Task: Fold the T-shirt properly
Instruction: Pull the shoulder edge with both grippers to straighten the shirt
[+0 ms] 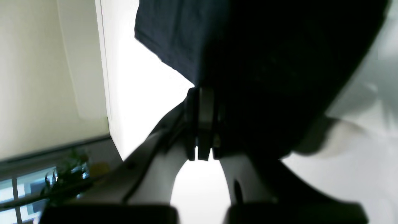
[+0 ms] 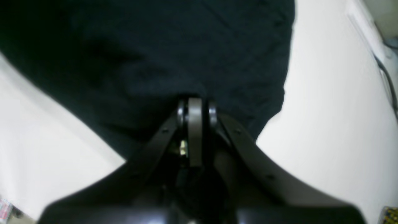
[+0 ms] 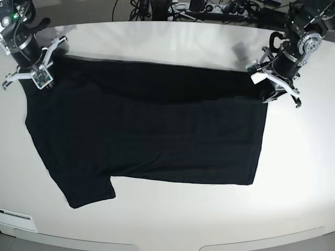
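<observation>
A cream wall and a strip of window fill the left of the left wrist view, with the white table glaring behind; here the left gripper has its jaws pressed together on an edge of the T-shirt, whose dark cloth spreads up and away from the tips and drapes to one side of them, hiding much of that finger. In the right wrist view the table is pale on both sides, and the right gripper likewise has its jaws closed on the T-shirt, the cloth starting right at the tips and fanning out ahead of them. The base view shows the T-shirt plain side up, its near part on the table and its far edge held well above it, one sleeve pointing toward the near edge, with the right gripper pinching the far corner on that view's left and the left gripper pinching the far corner on its right (the far edge between them looks doubled, though I cannot be sure). My reading is that the T-shirt is being spread out: both far corners are gripped, and the next move calls for laying the far edge down and letting go of the corners, so the cloth lies flat.
</observation>
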### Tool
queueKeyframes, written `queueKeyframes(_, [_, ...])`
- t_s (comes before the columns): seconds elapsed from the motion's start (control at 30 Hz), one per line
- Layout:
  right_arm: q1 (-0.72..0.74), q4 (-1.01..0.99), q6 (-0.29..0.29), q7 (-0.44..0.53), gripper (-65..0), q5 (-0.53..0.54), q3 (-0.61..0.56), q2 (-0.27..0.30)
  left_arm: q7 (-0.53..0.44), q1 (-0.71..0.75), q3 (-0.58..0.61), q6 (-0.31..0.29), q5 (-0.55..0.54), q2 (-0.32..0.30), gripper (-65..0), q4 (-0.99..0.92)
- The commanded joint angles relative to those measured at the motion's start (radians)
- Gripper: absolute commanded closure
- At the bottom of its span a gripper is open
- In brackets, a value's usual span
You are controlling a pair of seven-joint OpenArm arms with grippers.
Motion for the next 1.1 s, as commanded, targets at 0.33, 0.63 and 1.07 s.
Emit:
queueKeyframes(0.33, [0.298,-0.196,-0.038,0.019,-1.3,-0.02,-0.164,0.019,-0.055,-0.165,-0.009,0.029,-0.034,0.101,0.0,-0.115])
queueKeyframes(0.63, [0.341,-0.204,-0.2,-0.04,-35.4,-0.077,-0.18,0.017,0.002,-0.174,-0.009,0.23,-0.142,0.159,-33.5,-0.115])
queueKeyframes(1.07, [0.34,-0.334,0.012,-0.16,0.0,0.134,-0.18,-0.061,-0.011,-0.231,-0.009,-0.016,-0.314,0.227,0.0,-0.173])
